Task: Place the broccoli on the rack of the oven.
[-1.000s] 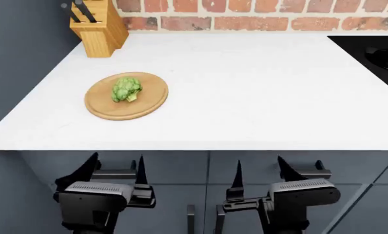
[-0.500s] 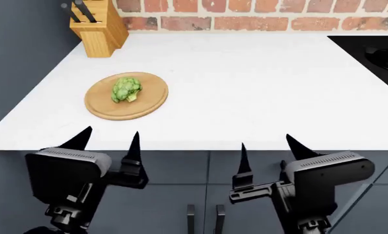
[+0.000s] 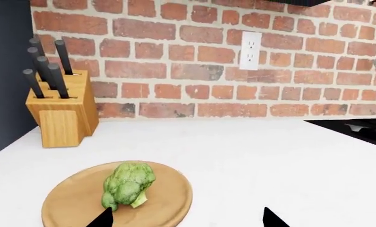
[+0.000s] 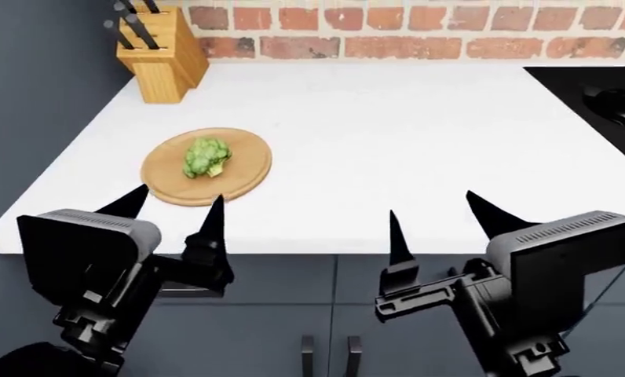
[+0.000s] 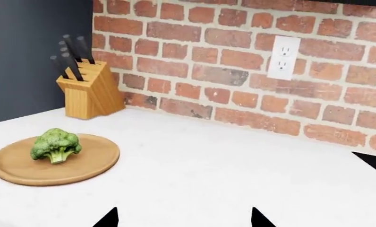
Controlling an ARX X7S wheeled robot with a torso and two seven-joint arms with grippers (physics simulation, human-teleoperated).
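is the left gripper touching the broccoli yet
Apart. In the head view the left gripper hangs open at the counter's front edge, with bare wooden board showing between its fingers and the broccoli.

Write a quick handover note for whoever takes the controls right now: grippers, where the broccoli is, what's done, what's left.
Left gripper: open, empty, at the counter's front edge just short of the cutting board.
Right gripper: open, empty, at the counter edge further right.
Broccoli: untouched, lying on the round wooden cutting board on the white counter, near the knife block.
Oven and rack: not in view.
Done: nothing grasped yet.
Left: grasp the broccoli, probably with the left gripper, find the oven, set it on the rack.
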